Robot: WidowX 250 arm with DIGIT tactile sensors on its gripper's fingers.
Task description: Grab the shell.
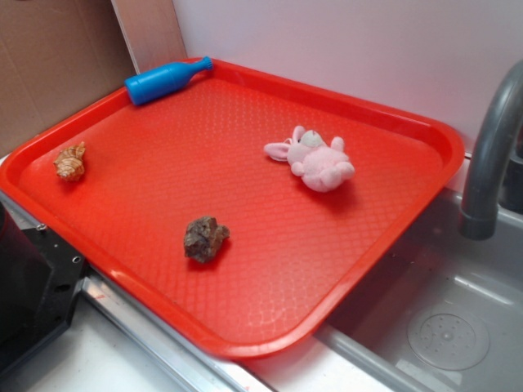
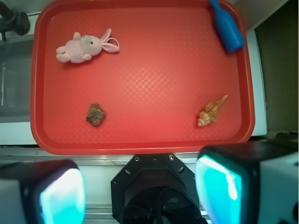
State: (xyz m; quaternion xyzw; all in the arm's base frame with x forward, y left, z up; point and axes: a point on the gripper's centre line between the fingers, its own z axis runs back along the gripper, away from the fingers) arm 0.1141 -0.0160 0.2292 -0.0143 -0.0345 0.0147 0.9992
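Shell lying loose on tray, untouched. Judged light, rigid, knobbly, possibly brittle at spike. Best pinched across thick body. Gripper fingers spread wide, nothing held.

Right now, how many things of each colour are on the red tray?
Blue: 1, the bottle
Pink: 1, the bunny
Tan-orange: 1, the shell
Dark brown: 1, the rock
Total: 4 things on the tray
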